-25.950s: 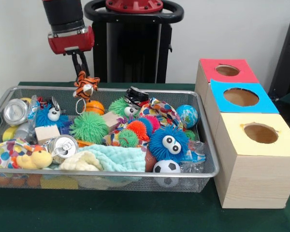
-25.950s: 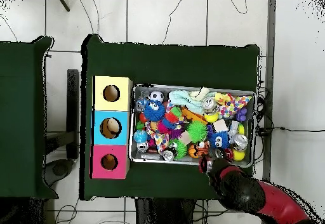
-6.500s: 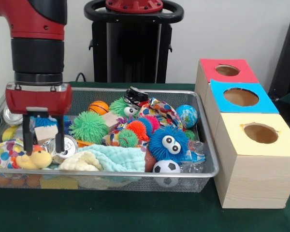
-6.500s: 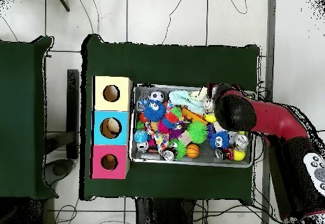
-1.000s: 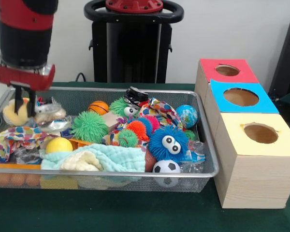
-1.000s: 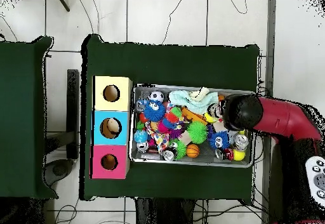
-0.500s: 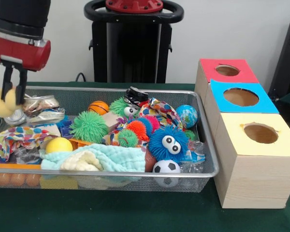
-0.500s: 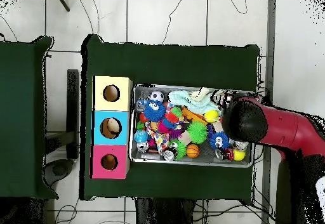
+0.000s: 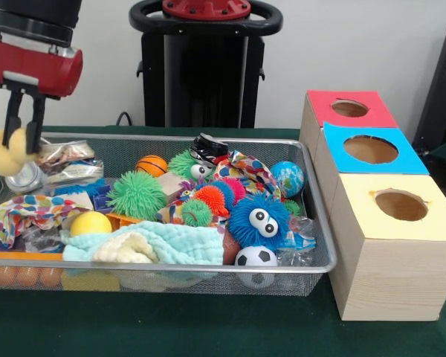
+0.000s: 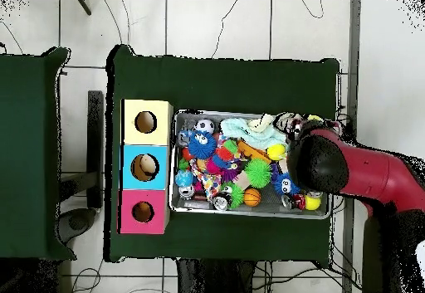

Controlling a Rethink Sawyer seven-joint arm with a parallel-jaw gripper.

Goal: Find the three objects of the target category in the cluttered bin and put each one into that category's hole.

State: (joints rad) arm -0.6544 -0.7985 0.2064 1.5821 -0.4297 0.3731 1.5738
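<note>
The tool (image 9: 23, 141) hangs at the upper left of the front view, above the left end of the cluttered bin (image 9: 316, 223), its two dark fingers clenched on a yellow plush toy (image 9: 6, 155) that is lifted clear of the heap. Directly below the toy, at the bin's far left corner, the shiny silver round end of a can (image 9: 24, 178) shows (partly hidden, so its sides cannot be read). Crinkled clear wrappers (image 9: 63, 160) hang in the air from the held toy.

The heap holds a blue googly-eyed fuzzy ball (image 9: 259, 217), a green spiky ball (image 9: 137, 195), a small basketball (image 9: 152, 165), a soccer ball (image 9: 256, 257), a yellow ball (image 9: 91, 223) and a pale mint cloth (image 9: 171, 242).

The hole (image 9: 349, 108) in the red-topped box sits at the right of the frame, farthest back in the row of three boxes on the green tabletop (image 9: 208, 327), well apart from the tool.

In the overhead view the red arm (image 10: 353, 169) covers the bin's right end.
</note>
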